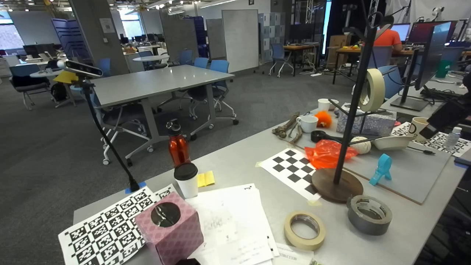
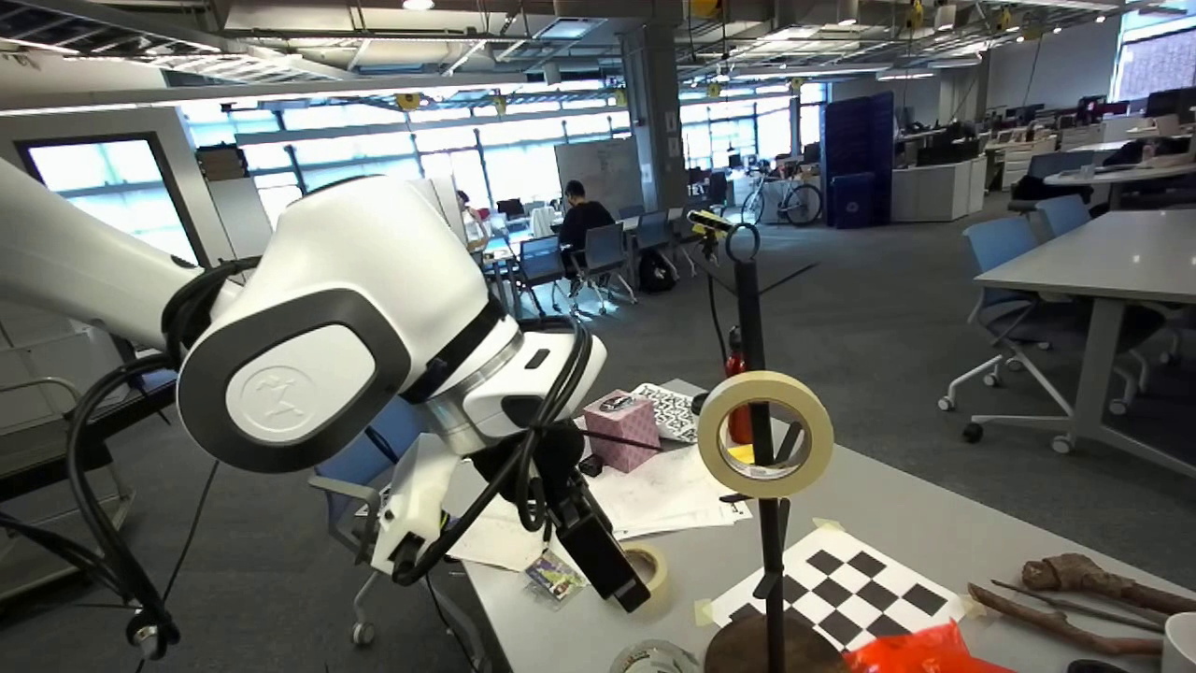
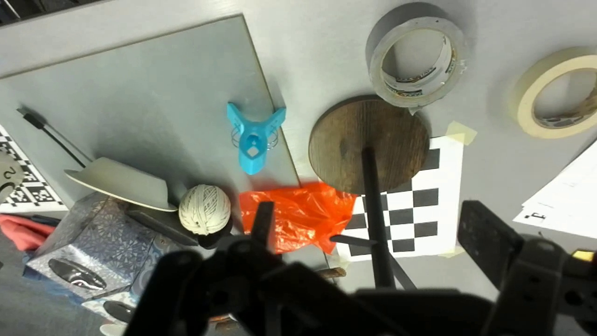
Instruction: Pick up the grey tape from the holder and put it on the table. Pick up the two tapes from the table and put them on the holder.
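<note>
The grey tape (image 1: 369, 221) lies on the table (image 1: 331, 254) right beside the round base of the holder (image 1: 353, 114); whether they touch I cannot tell. One cream tape (image 2: 715, 439) hangs on an arm of the holder, seen in both exterior views. The second cream tape (image 1: 316, 243) lies flat on the table, past the grey tape (image 3: 454, 70) in the wrist view. My gripper (image 3: 368, 210) is raised above the table, apart from the holder, its fingers (image 2: 598, 551) spread wide with nothing held. In the wrist view the pole shows between them, further off.
Around the holder lie a checkerboard sheet (image 1: 292, 169), an orange-red bag (image 1: 327, 152) and a blue clamp (image 1: 382, 167). A pink tissue box (image 1: 176, 232), a white cup (image 1: 187, 182) and a leaning rod (image 1: 110, 141) with a camera stand toward another edge.
</note>
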You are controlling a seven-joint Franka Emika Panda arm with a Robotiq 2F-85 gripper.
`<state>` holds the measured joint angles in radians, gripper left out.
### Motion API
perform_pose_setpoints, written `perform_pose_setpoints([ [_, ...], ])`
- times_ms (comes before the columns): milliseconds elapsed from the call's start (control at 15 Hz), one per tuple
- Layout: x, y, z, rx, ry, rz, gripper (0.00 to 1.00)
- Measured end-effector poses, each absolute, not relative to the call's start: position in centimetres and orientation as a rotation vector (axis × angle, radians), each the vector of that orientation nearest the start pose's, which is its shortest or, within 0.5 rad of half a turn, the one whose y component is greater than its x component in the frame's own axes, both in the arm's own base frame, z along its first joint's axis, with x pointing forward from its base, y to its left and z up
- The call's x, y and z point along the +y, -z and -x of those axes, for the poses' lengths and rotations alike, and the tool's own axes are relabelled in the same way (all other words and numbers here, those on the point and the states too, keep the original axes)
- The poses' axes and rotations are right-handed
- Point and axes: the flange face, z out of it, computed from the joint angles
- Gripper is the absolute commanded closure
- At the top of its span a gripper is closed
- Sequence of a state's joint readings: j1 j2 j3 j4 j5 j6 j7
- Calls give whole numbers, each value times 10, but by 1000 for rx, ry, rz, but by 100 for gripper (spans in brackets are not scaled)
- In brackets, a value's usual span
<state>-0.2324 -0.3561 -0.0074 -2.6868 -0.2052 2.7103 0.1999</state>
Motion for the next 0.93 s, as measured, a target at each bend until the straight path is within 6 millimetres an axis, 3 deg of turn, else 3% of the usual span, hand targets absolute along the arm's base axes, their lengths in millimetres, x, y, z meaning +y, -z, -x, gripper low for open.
perform_pose_setpoints([
  [467, -57, -372, -435, 524, 571, 3119, 0],
  [933, -58, -369, -436, 527, 559, 3120, 0],
])
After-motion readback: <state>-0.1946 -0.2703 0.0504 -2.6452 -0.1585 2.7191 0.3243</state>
